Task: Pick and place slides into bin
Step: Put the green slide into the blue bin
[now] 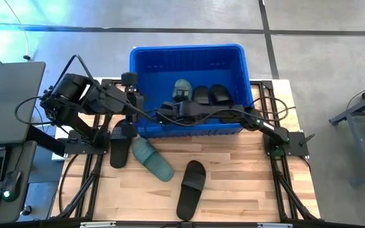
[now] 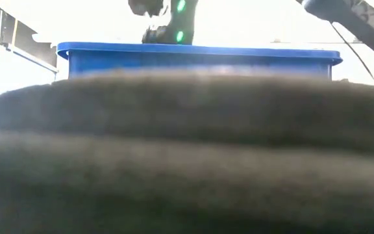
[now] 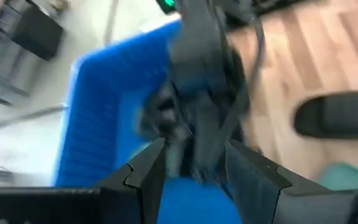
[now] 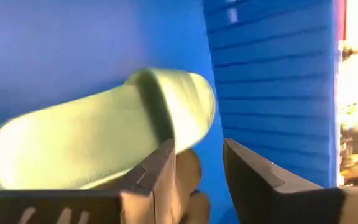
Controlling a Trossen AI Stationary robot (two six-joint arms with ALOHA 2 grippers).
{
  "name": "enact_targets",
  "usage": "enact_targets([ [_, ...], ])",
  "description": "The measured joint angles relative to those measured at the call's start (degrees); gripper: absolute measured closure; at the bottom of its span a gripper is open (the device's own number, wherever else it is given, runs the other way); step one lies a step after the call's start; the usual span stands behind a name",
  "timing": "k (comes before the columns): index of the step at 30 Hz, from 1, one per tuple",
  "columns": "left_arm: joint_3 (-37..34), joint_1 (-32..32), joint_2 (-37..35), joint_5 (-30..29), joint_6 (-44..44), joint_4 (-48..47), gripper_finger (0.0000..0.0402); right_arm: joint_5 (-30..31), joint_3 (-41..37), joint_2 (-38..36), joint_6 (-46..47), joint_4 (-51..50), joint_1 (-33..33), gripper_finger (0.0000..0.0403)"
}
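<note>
The blue bin (image 1: 189, 63) stands at the table's far middle. In it lie a sage green slide (image 1: 181, 88) and two black slides (image 1: 200, 95) (image 1: 219, 94). On the table lie a black slide (image 1: 119, 145), a green slide (image 1: 152, 158) and another black slide (image 1: 192, 188). My right gripper (image 4: 197, 155) is open inside the bin, right at the green slide (image 4: 104, 137), and reaches in over the near wall (image 1: 170, 113). My left gripper (image 3: 191, 162) is open and empty by the bin's near left corner (image 1: 138, 107). My right gripper's one finger (image 4: 160, 168) stands at the edge of the green slide's strap end (image 4: 166, 118). I cannot tell whether it touches. The slide lies tilted on the bin's floor, by its ribbed wall (image 4: 272, 81).
A dark slide (image 2: 187, 156) close to the low camera hides most of the low view; only the bin's rim (image 2: 200, 52) shows above it. A laptop (image 1: 5, 101) sits off the table's left. Bare wood shows on the table's near right (image 1: 252, 183).
</note>
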Motion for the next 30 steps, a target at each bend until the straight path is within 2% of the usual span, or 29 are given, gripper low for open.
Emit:
enact_targets([
  [8,-1.2,-2.3,1.2,12.4,-11.0,-1.8,0.0252,-1.8,0.1,-12.2,16.7,-10.2,2.8,0.0279],
  [12,-1.3,-7.1,4.1,12.8,-16.2,-1.8,0.0252,-2.6,0.1,-17.2,20.3,-11.4,4.0,0.0279],
  [18,-3.0,-14.5,9.4,11.8,-26.1,-1.6,0.0252,-7.1,0.1,-22.7,20.2,-11.9,6.7,0.0279],
  [21,-6.8,-16.8,12.1,11.2,-34.4,-1.7,0.0252,-8.5,0.1,-24.9,20.1,-12.9,8.3,0.0279],
  [25,-15.5,-18.2,14.2,11.9,-47.1,-1.7,0.0252,-8.8,0.1,-26.8,20.0,-13.9,10.5,0.0279],
  [30,-28.6,-18.4,16.4,18.1,-62.9,-1.4,0.0252,-8.7,0.1,-28.0,19.6,-14.7,12.5,0.0279],
])
